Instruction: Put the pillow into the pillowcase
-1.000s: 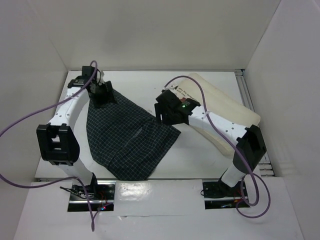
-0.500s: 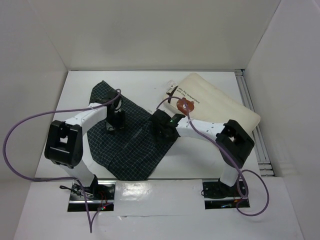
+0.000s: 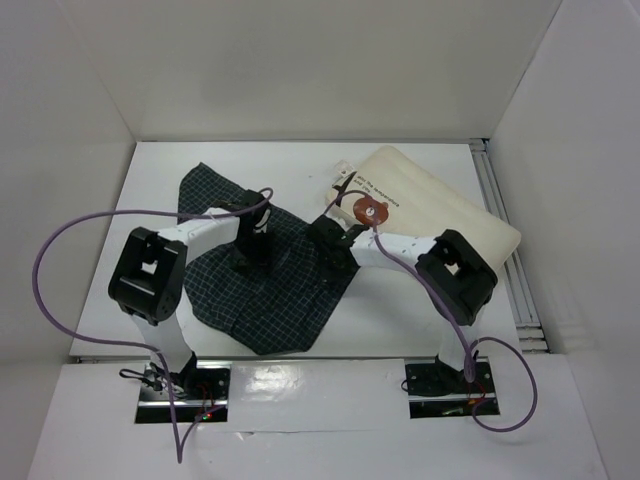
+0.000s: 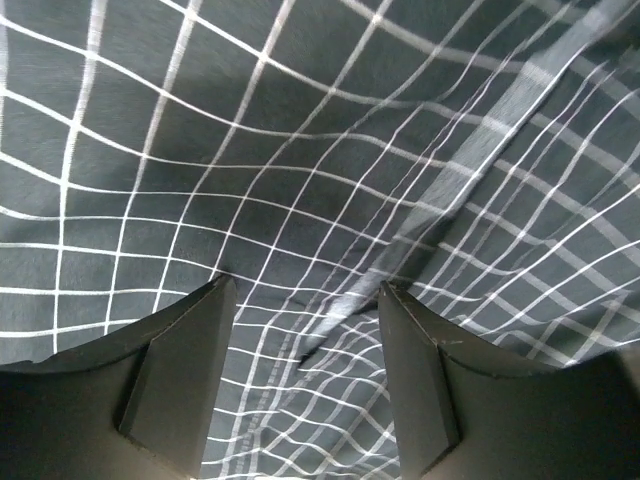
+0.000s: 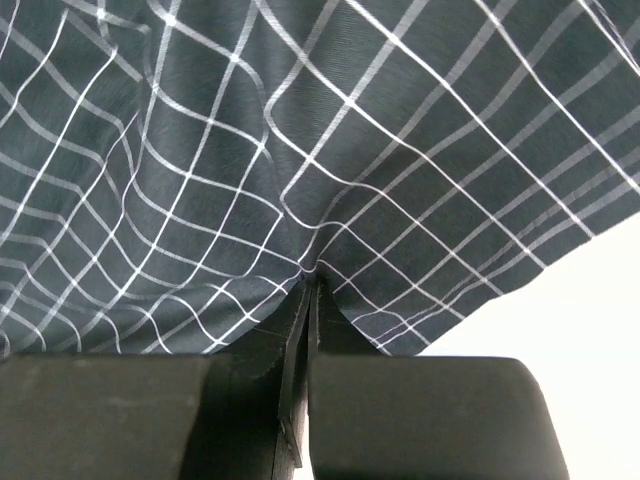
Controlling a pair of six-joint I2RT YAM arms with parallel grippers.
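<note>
The dark checked pillowcase (image 3: 262,290) lies flat on the white table, left of centre. The cream pillow (image 3: 450,205) rests at the back right, with its printed tag and reddish round mark at the end nearest the pillowcase. My left gripper (image 3: 246,262) is low over the middle of the pillowcase. In the left wrist view it (image 4: 305,292) stands open, with a diagonal fold of fabric (image 4: 440,180) between and beyond its fingers. My right gripper (image 3: 326,262) is at the pillowcase's right part. In the right wrist view it (image 5: 312,280) is shut, and the cloth (image 5: 250,150) puckers into its tips.
White walls enclose the table on the left, back and right. A metal rail (image 3: 498,210) runs along the right side beyond the pillow. Purple cables (image 3: 60,250) loop off both arms. Bare table (image 5: 590,310) shows just right of the pillowcase's edge.
The left gripper has moved from the pillowcase's far left corner to its middle. The right gripper came down from beside the pillow onto the pillowcase and shut on the fabric.
</note>
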